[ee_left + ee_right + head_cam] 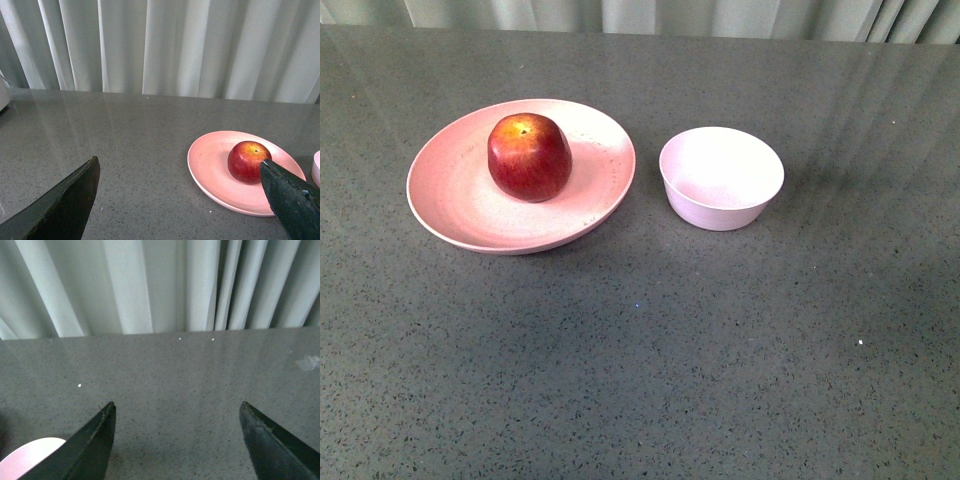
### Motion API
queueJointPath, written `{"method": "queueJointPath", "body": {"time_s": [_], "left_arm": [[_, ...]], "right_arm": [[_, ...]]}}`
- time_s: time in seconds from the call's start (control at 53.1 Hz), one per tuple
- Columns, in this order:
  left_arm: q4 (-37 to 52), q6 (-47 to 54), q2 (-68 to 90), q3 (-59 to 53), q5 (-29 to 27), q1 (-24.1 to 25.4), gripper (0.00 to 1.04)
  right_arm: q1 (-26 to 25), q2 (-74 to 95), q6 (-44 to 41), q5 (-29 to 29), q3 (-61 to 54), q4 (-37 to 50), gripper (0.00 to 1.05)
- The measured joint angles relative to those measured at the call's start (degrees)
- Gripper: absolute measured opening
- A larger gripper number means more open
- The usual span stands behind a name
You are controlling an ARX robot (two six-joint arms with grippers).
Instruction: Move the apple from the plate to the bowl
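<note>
- The apple (529,157) is on the plate (450,205), in the upper left of the front view. It sits stem-up, a bit toward the plate's far side.
- It's dark red and glossy, with a yellowish patch around the stem dimple.
- The bowl (721,178) is just right of the plate, upper middle of the frame. There's a small gap between them, so they're close but not touching. Nothing is in the bowl.
- Both sit on a grey speckled table (640,370), and the whole lower half of the front view is bare tabletop.
- Neither arm shows in the front view.
- In the left wrist view, the left gripper (179,161) has its dark fingers (60,210) spread wide with nothing between them. The apple and plate are out ahead, with one fingertip overlapping the apple's edge in the shot. It isn't gripping it.
- In the right wrist view, the right gripper (177,404) is also spread wide and holding nothing, with only table between the fingers (270,445).
- A bit of pale pink rim (30,460) pokes in next to one finger. Can't tell which dish it belongs to.
- A pale curtain (175,45) hangs behind the table's far edge.
</note>
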Motion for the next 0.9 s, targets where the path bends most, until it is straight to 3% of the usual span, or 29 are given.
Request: {"method": "queueJointPath", "body": {"time_s": [0.188, 0.264, 0.452, 0.904], "left_arm": [[0.00, 0.00, 0.02, 0.00, 0.00, 0.00, 0.96], [0.00, 0.00, 0.02, 0.00, 0.00, 0.00, 0.96], [0.00, 0.00, 0.02, 0.00, 0.00, 0.00, 0.96], [0.00, 0.00, 0.00, 0.00, 0.00, 0.00, 0.96]], "right_arm": [[-1.20, -8.72, -1.38, -1.22, -8.87, 0.66, 0.17], [-3.72, -12.72, -1.88, -4.24, -12.24, -0.15, 0.02], [-4.59, -18.91, -1.75, -4.48, -18.84, 0.63, 0.02], [-4.59, -44.33, -1.77, -4.48, -24.33, -19.06, 0.02]]}}
